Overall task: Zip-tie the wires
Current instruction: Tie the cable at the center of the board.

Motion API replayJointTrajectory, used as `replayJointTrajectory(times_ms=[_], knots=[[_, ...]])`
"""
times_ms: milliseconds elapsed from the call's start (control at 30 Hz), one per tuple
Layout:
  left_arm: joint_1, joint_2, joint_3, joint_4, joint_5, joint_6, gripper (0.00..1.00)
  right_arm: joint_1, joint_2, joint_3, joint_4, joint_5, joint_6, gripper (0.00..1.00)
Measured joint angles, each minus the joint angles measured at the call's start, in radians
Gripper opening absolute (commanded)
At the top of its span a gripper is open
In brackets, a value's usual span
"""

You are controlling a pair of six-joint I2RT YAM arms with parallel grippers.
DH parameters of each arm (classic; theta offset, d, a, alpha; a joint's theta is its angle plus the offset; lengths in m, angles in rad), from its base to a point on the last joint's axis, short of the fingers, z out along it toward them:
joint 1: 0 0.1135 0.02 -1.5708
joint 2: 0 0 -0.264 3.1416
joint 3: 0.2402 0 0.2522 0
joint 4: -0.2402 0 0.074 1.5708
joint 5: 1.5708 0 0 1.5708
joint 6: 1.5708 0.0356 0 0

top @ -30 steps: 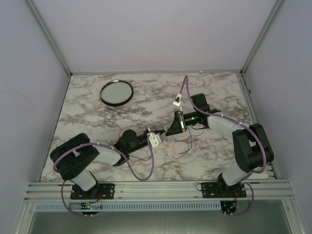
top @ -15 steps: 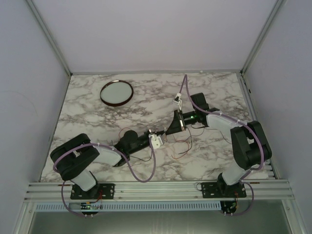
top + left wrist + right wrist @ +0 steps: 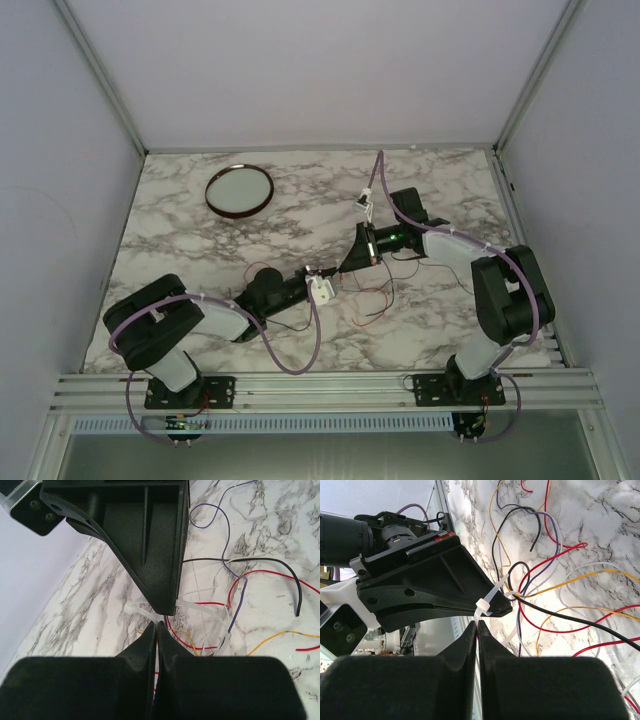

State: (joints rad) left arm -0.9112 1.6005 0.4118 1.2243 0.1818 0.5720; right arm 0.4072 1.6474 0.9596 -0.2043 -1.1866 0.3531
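Observation:
The wires [image 3: 375,295] are thin red, black, purple, orange and white strands, loose on the marble table between the two arms. A white zip tie [image 3: 483,605] loops round some of them [image 3: 517,587]. My right gripper [image 3: 476,623] is shut on the zip tie's tail just below its head. My left gripper [image 3: 156,625] is shut, with its tips at the white zip tie [image 3: 136,609]. The two grippers meet tip to tip in the top view: the left gripper [image 3: 333,278], the right gripper [image 3: 349,266]. The wires [image 3: 270,559] fan out to the right of the tips.
A round dark-rimmed dish [image 3: 210,195] sits at the far left of the marble table [image 3: 180,240]. Lilac cables loop along both arms. Grey walls and metal rails enclose the table on all sides.
The right arm's wrist has shifted slightly toward the far side. Both grippers stay shut and tip to tip. The wires lie about as before.

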Motion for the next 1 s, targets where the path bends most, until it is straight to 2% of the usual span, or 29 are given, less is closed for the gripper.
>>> replayJointTrajectory(times_ms=[600, 1000], knots=[[-0.001, 0.000, 0.000, 0.013, -0.035, -0.041, 0.00, -0.005, -0.023, -0.040, -0.008, 0.011, 0.000, 0.00], [-0.008, 0.000, 0.000, 0.005, -0.017, -0.012, 0.00, -0.006, -0.008, -0.013, -0.016, 0.011, -0.001, 0.00]])
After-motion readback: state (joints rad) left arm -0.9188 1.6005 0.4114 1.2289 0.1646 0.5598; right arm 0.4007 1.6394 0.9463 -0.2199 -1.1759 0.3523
